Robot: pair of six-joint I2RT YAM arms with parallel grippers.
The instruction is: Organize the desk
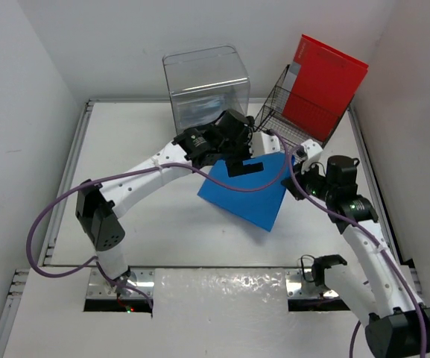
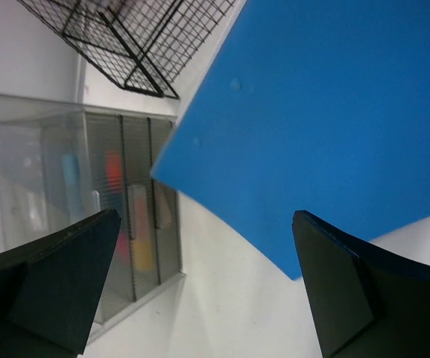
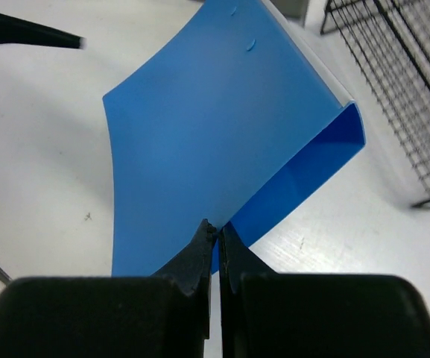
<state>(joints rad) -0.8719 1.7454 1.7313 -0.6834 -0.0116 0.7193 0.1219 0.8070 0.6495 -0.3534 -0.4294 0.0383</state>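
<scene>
The white worktop [image 1: 162,224] is filling the view between the upright wall panels, its metal rails running along the sides. A blue folder [image 1: 248,190] is held in the air over its middle, tilted, with its cover bowing upward. The right gripper [image 3: 216,231] is pinching the folder's right edge, jaws pressed tight on the blue cover. The left gripper [image 2: 203,216] is hovering just above the folder's far corner, jaws spread wide and touching nothing. At the back right of the worktop a black wire basket [image 1: 274,112] is holding a red folder [image 1: 323,86] that is leaning out over its rim. Just beside the basket, to the left, a clear plastic drawer box [image 1: 203,86] is standing upright.
</scene>
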